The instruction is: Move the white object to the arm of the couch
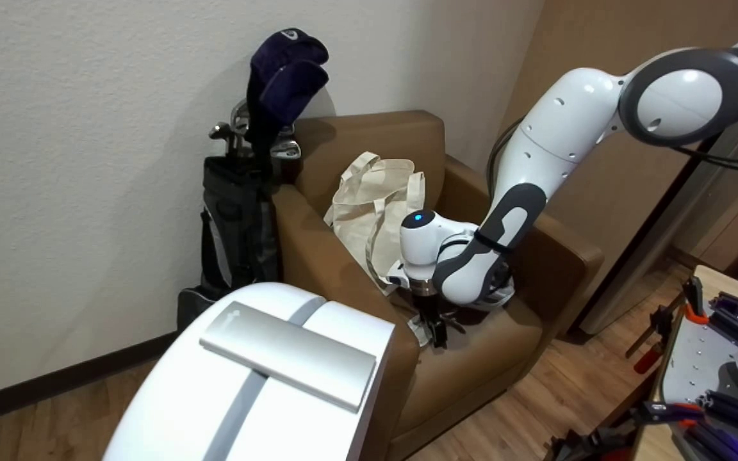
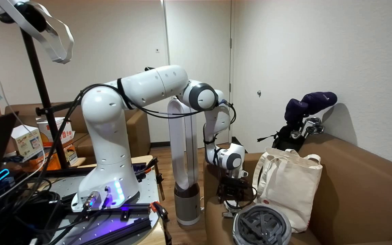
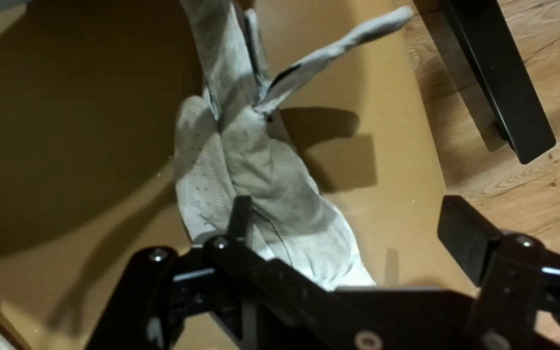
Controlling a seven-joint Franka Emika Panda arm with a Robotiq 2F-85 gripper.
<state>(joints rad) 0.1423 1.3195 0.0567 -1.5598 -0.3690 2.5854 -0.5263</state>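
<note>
Grasp to make: line up on the white glove

You look to be at the pick-up, so the next move likely calls for centring your gripper over the fabric, lowering, and bringing the fingers together. They stand wide apart and hold nothing; in the wrist view one overlaps the glove, but you cannot tell whether it touches. The glove lies below the gripper on the couch seat, only partly under the gap. In an exterior view, a couch arm rises near the gripper, plausibly your goal; the opposite arm stands farther off. Which one the task means, you cannot tell.
</note>
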